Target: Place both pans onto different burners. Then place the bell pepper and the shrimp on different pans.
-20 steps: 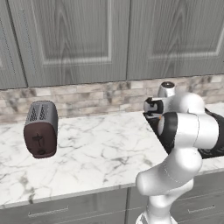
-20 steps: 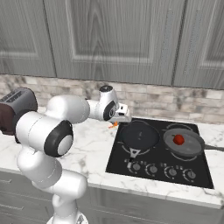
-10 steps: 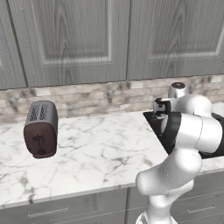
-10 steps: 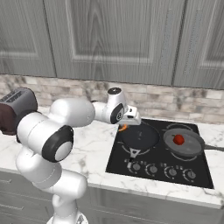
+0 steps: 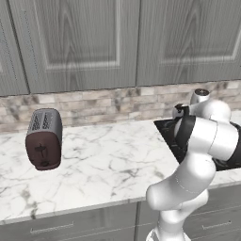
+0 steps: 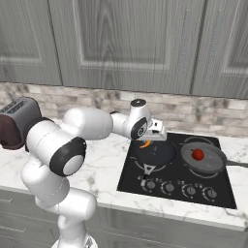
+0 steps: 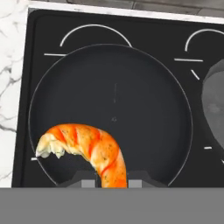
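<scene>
Shrimp (image 7: 89, 148) pinched in our gripper (image 7: 111, 181) above black pan (image 7: 113, 109); grey pan (image 6: 202, 157) with bell pepper (image 6: 197, 154) at 3 o'clock. Toaster (image 5: 44, 139) on marble counter (image 5: 103, 169).

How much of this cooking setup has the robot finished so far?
Mostly done. Both pans sit on separate burners: the black pan on the left one, the grey pan on the right, and the red bell pepper already lies in the grey pan. In hand: the tool is shut on the orange shrimp, held above the black pan. Left: dropping the shrimp into that pan.
</scene>
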